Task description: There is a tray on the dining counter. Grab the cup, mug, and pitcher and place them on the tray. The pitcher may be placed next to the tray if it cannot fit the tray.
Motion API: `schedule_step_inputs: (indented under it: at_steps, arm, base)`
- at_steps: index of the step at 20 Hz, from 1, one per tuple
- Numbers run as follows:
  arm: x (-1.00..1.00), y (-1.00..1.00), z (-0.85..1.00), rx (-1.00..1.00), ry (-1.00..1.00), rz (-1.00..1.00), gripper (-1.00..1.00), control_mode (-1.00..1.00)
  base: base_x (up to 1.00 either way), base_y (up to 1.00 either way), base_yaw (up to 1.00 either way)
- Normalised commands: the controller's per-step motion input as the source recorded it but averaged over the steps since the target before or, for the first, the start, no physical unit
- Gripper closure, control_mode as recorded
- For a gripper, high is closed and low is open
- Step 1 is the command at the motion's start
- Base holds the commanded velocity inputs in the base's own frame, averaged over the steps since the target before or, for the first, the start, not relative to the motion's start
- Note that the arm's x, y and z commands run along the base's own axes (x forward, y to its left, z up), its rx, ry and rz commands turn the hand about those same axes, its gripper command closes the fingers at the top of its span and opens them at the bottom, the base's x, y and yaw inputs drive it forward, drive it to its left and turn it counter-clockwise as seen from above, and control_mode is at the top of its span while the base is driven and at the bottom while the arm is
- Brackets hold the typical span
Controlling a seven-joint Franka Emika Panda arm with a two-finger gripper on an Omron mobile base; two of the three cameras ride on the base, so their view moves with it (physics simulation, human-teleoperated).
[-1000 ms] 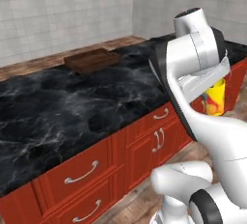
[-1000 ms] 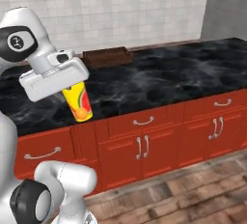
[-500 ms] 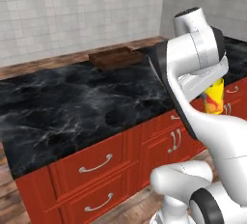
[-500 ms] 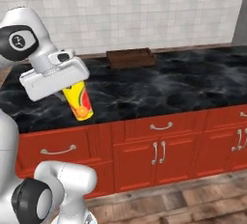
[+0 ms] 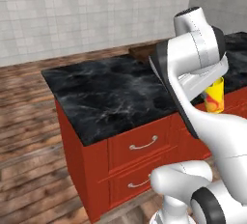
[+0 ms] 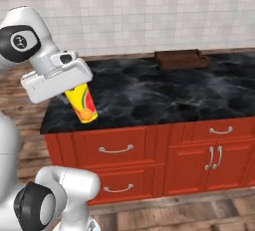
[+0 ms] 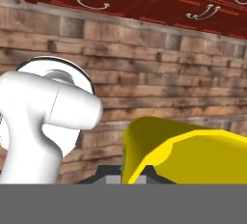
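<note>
The pincer (image 6: 74,95) is clamped shut on the yellow cup (image 6: 82,104), carried in the air just off the near front corner of the black tabletop (image 6: 149,93), above the red drawers. To do this step well, I judge the grip should stay firm and the cup level while it travels toward the brown tray (image 6: 180,59), which lies at about two o'clock from the cup along the tabletop's far edge. The cup's long axis runs nearly upright, tilted slightly, its foot pointing down toward five o'clock in the right base view.
</note>
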Motion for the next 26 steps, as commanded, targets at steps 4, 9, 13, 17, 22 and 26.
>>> schedule_step_inputs:
  at_steps: [4,9,13,17,22,26]
  arm:
    - [0.00,0.00,0.00,0.00,0.00,0.00,1.00,1.00]
    - [0.00,0.00,0.00,0.00,0.00,0.00,1.00,1.00]
    - [0.00,0.00,0.00,0.00,0.00,0.00,1.00,1.00]
    - [0.00,0.00,0.00,0.00,0.00,0.00,1.00,1.00]
    - [0.00,0.00,0.00,0.00,0.00,0.00,1.00,1.00]
    - [0.00,0.00,0.00,0.00,0.00,0.00,1.00,1.00]
  base:
    - [-0.20,1.00,0.15]
    - [-0.03,1.00,0.12]
    - [0.01,1.00,0.05]
    - [0.21,1.00,0.00]
    - [0.42,1.00,0.00]
    - [0.56,1.00,0.00]
